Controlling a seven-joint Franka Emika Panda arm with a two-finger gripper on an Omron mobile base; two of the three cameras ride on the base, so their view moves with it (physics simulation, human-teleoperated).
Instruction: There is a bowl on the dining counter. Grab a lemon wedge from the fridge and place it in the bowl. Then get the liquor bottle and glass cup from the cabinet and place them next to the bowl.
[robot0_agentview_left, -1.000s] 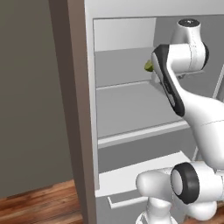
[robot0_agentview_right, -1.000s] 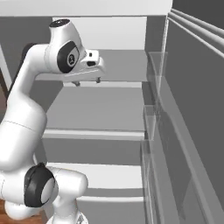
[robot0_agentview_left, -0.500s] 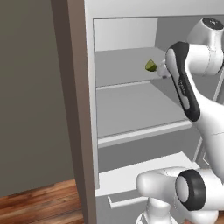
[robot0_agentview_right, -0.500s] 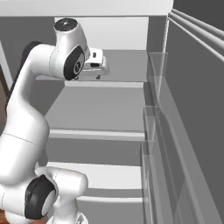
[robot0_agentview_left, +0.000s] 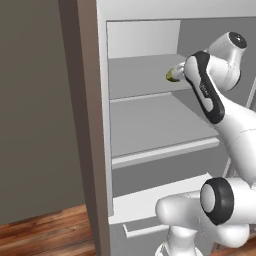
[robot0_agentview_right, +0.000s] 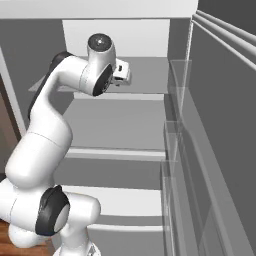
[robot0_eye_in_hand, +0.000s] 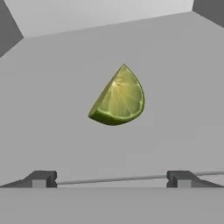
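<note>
The lemon wedge (robot0_eye_in_hand: 118, 100), yellow-green and small, lies on the pale upper shelf (robot0_agentview_left: 145, 75) of the open fridge (robot0_agentview_left: 92, 125). In the hand view it sits just ahead of my gripper (robot0_eye_in_hand: 111, 178), roughly centred between the two fingertips (robot0_eye_in_hand: 41, 178). The jaws stand wide apart and open with nothing between them, short of the wedge. In the left base view the wedge (robot0_agentview_left: 172, 75) peeks out beside my forearm. My hand (robot0_agentview_right: 122, 72) hovers over the upper shelf in the right base view.
A second pale shelf (robot0_agentview_left: 155, 125) runs below, and a lower drawer (robot0_agentview_left: 155, 205) under that. The fridge door with clear bins (robot0_agentview_right: 180, 150) stands open on the right. The fridge's side wall (robot0_agentview_left: 80, 100) and wood floor (robot0_agentview_left: 45, 235) lie to the left.
My arm has reached further over the upper shelf toward the lemon wedge, now partly covering it in the left base view. The wedge has not moved. The jaws stay open.
</note>
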